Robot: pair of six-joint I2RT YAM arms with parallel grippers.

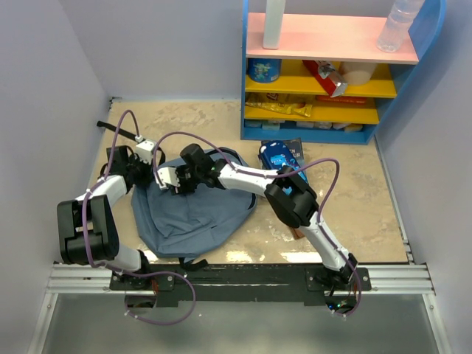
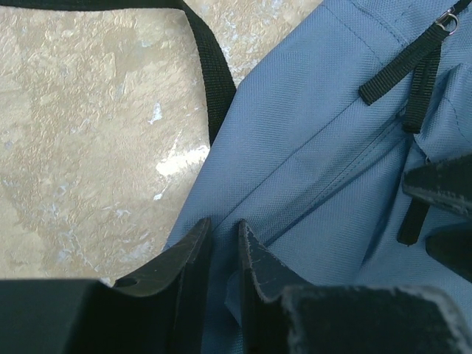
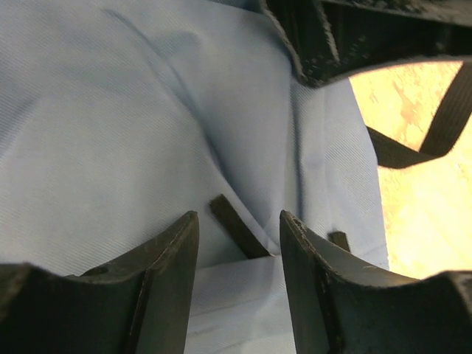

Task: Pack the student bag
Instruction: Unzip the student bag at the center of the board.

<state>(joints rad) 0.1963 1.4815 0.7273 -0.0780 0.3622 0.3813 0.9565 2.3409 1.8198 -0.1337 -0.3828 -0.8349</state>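
Fingers left (image 2: pixel 184 258) | near-closed, over student bag (image 2: pixel 310 147); fingers right (image 3: pixel 166 280) | half open over fabric

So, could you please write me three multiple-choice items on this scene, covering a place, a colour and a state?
1. Where is the student bag? A) on the table; B) on a chair; C) hanging on a wall.
2. What colour is the shelf unit's top board? A) green; B) pink; C) black.
3. How do the right end effector's jaws stand? A) clamped on a pen; B) out of view; C) apart above the bag.
Answers: 1A, it lies on the table; 2B, plainly pink; 3C, fabric shows through the gap.
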